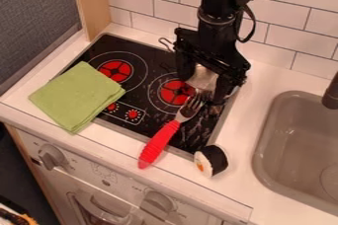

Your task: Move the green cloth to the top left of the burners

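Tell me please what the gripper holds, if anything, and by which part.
It cannot be told whether the gripper holds the silvery thing there; the green cloth is not held.

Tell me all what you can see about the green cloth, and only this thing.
The green cloth is light, plain green and looks like soft fabric. It is folded into a flat, roughly four-sided pad; stacked layers show at its lower right edge. It lies turned at a slant, partly on the left side of the black stove top, partly on the white counter. One edge faces the left burner. The gripper does not touch it.
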`<state>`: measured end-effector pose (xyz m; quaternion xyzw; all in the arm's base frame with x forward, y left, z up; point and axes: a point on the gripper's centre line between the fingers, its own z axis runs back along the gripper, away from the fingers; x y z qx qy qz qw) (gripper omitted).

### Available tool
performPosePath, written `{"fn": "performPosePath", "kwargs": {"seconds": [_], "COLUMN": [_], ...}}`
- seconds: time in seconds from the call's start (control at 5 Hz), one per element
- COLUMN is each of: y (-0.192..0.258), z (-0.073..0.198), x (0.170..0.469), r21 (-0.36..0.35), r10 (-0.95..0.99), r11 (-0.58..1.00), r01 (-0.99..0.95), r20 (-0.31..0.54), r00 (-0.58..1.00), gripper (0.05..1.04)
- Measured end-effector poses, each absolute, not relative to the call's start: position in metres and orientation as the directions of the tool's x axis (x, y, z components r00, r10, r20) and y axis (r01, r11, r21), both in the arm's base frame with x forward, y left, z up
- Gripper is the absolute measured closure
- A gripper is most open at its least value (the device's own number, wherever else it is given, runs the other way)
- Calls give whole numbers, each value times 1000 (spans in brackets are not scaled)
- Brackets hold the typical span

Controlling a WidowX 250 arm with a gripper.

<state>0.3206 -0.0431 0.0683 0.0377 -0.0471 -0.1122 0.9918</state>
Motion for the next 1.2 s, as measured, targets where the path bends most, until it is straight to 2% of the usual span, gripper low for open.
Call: {"fn": "performPosePath", "kwargs": {"seconds": [0.4, 0.8, 1.0, 1.2], "y": [-30, 43, 82, 107], "z": [49, 63, 55, 49], "x": [307, 284, 274, 270], "r21": [53, -15, 1, 59], "r10": [-217, -214, -258, -267], "r11": [975, 976, 966, 963], "r01": [215, 217, 258, 264], "r20": [28, 90, 75, 56], "r00": [976, 973, 963, 962], "gripper": [81, 81, 81, 82]}}
